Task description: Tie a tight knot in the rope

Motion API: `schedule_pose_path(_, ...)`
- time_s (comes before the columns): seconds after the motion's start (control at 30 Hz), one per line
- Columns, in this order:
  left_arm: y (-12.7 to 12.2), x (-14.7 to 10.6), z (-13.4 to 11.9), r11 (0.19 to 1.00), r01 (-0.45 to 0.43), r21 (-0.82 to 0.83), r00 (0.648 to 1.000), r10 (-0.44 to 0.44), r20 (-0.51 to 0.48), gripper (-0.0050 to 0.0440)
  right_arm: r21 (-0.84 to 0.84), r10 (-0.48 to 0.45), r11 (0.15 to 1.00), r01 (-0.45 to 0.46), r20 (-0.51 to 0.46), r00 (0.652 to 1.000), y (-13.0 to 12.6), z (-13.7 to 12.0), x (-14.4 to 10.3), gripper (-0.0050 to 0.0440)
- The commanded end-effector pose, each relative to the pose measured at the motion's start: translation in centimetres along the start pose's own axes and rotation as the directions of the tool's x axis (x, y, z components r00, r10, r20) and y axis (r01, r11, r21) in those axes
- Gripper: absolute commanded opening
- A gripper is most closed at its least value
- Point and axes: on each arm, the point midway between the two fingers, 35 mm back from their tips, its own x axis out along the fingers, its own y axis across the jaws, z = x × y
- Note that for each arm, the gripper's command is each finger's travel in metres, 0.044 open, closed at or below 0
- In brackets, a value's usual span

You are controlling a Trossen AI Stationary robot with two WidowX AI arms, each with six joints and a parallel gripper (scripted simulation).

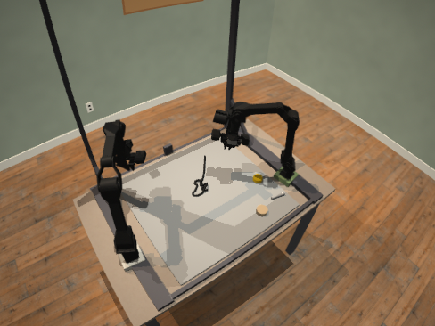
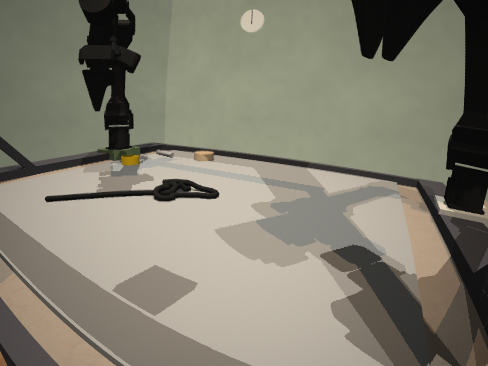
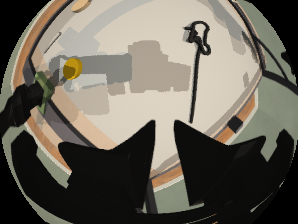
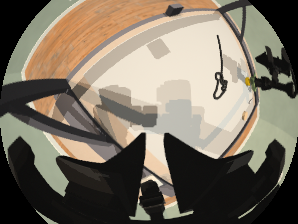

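The black rope (image 1: 200, 182) lies on the table mat with a knotted bunch at one end and a straight tail. It also shows in the exterior view (image 2: 170, 191), the left wrist view (image 3: 197, 56) and the right wrist view (image 4: 218, 72). My left gripper (image 1: 230, 144) hangs high above the far end of the table, well clear of the rope, slightly open and empty; it also shows in the exterior view (image 2: 96, 97) and the left wrist view (image 3: 165, 143). My right gripper (image 1: 142, 156) is raised near the other side, slightly open and empty, as the right wrist view (image 4: 154, 156) also shows.
A yellow ring (image 1: 258, 178), a small grey pin (image 1: 277, 195) and a round wooden disc (image 1: 262, 209) lie near the left arm's green base (image 1: 286, 177). A small black block (image 1: 168, 149) sits at the table's far edge. Two dark poles rise behind the table.
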Motion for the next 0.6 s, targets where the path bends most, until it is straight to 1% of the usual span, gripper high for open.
schedule_pose_path(0.0, -0.47, -0.53, -0.09, 0.982, -0.04, 0.184, 0.999, 0.039, 0.006, 0.0085, 0.007, 0.003, 1.0, -0.004, 0.024, 1.0, -0.15, -0.09, -0.78, 0.0085)
schedule_pose_path(0.07, -0.6, -0.53, -0.11, 0.944, -0.092, 0.317, 0.996, 0.092, 0.013, 0.0085, 0.007, 0.003, 1.0, -0.004, 0.024, 1.0, -0.15, -0.09, -0.78, 0.0085)
schedule_pose_path(0.17, -0.68, -0.52, -0.12, 0.876, -0.126, 0.465, 0.991, 0.133, 0.018, 0.0085, 0.007, 0.003, 1.0, -0.004, 0.024, 1.0, -0.15, -0.09, -0.78, 0.0085)
schedule_pose_path(0.47, -0.7, -0.52, -0.12, 0.866, -0.131, 0.483, 0.99, 0.139, 0.019, 0.0085, 0.007, 0.003, 1.0, -0.004, 0.024, 1.0, -0.15, -0.09, -0.78, 0.0085)
schedule_pose_path(0.57, -1.08, -0.12, 0.56, 0.866, -0.131, 0.483, 0.99, 0.139, 0.019, 0.0085, 0.007, 0.003, 1.0, -0.004, 0.024, 1.0, -0.15, -0.09, -0.78, 0.0085)
